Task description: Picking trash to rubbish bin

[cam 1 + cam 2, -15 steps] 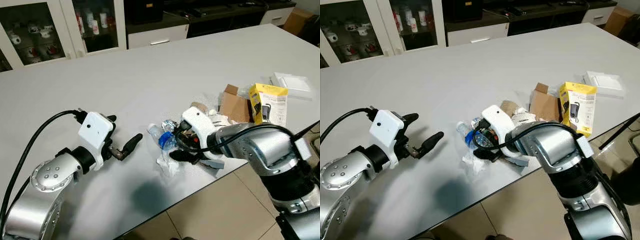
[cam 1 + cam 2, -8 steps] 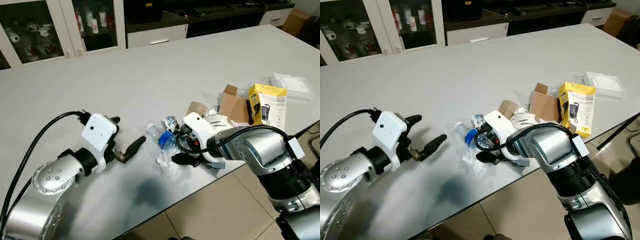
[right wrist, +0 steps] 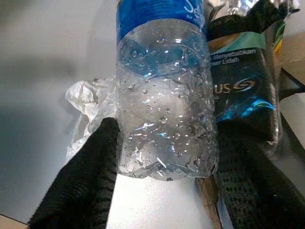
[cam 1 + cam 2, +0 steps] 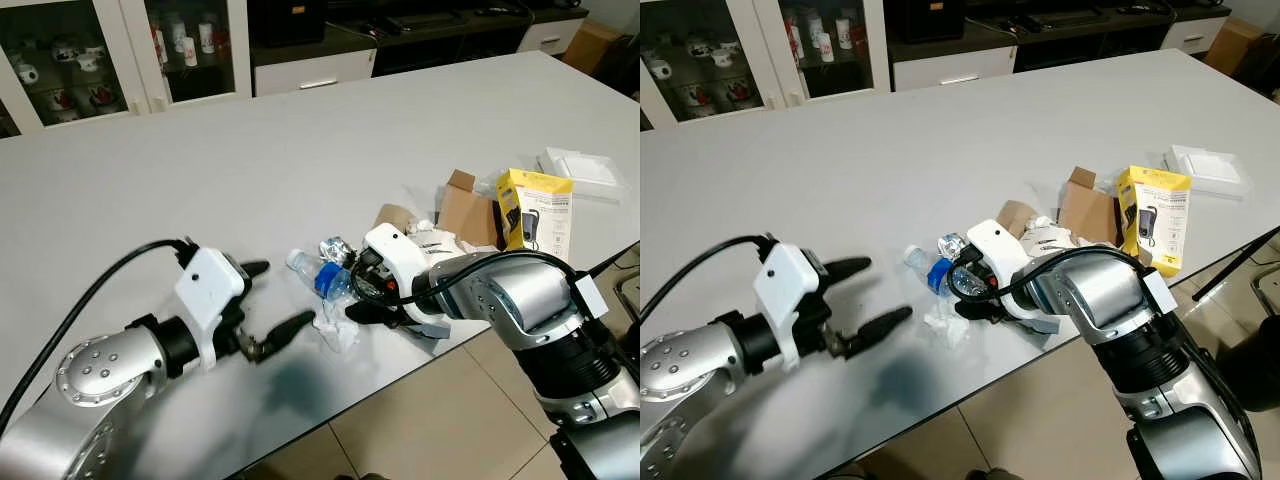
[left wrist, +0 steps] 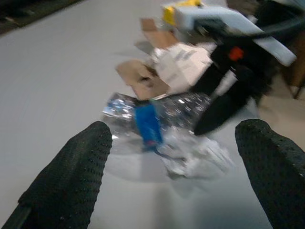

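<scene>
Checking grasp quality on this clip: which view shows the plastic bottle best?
The right wrist view: the plastic bottle is close up, its base between the right gripper jaws, blue label and droplets sharp. The eye views show it small, partly hidden behind that gripper. The left wrist view shows it only in part and blurred, lying on the table.

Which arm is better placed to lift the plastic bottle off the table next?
Right. The right gripper already has a finger on each side of the plastic bottle. The left gripper is open and short of the trash pile, holding nothing.
</scene>
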